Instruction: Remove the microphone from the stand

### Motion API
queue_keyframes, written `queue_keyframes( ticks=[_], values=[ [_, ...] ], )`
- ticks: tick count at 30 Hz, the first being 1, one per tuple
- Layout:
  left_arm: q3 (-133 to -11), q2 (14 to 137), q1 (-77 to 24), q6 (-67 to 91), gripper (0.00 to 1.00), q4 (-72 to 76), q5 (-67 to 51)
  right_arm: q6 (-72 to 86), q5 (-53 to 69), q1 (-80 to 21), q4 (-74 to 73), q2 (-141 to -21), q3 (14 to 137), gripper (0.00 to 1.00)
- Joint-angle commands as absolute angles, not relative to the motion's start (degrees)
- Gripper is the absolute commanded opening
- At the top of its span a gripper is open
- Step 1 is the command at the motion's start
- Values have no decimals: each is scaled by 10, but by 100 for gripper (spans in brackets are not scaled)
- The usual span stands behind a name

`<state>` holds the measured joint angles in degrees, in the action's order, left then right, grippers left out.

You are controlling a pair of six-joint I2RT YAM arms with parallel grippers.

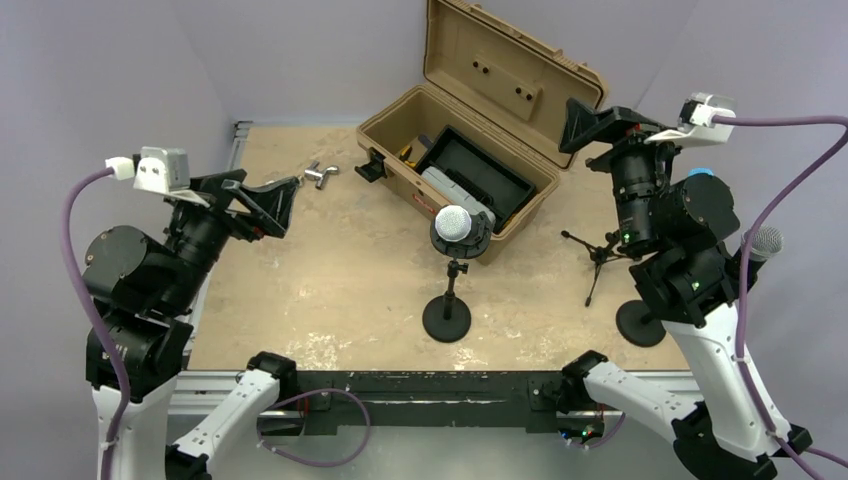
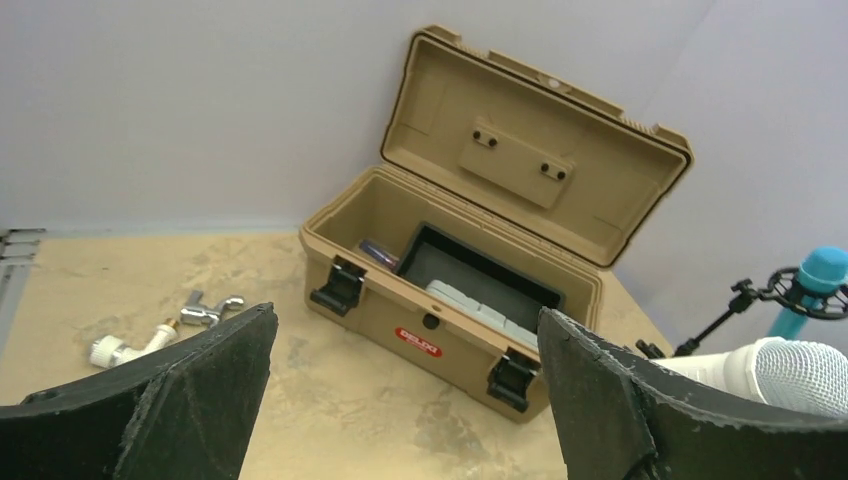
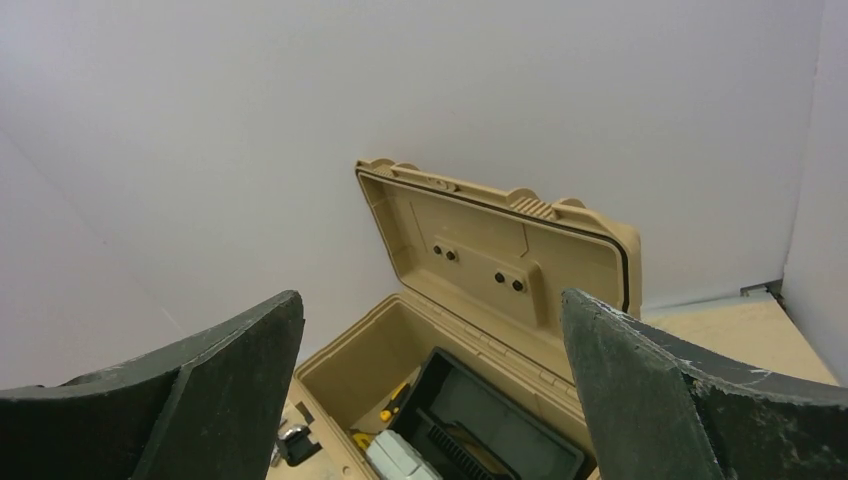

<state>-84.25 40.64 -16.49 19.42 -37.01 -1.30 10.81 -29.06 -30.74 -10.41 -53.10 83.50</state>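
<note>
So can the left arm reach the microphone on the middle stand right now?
Probably yes: the left claw is open, and only bare table lies between it and the microphone.

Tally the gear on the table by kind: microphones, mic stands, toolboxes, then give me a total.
Microphones: 3 (white microphone, blue-topped microphone, grey-mesh microphone)
Stands: 3 (centre round-base stand, tripod stand, right round-base stand)
Toolboxes: 1 (toolbox)
Total: 7

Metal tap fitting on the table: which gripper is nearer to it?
Left. The left gripper hangs open near the tap fitting; the right gripper is far across, beyond the open toolbox.
</note>
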Motion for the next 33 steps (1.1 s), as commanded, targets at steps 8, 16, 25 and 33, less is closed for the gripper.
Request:
queue_keyframes(
  ticks=[8,16,25,33],
  values=[
    [-804,456,-161,247,100,-331,-161,107,-254,-308,-100,-533,793,99],
    [-721,476,-176,310,100,-237,-287,127,-200,-308,-109,-551,765,99],
    [-623,460,-321,243,100,-141,-287,176,-169,-308,-128,-537,727,99],
    [-524,447,-498,58,100,-26,-158,200,-205,-308,-129,-510,662,99]
  ],
)
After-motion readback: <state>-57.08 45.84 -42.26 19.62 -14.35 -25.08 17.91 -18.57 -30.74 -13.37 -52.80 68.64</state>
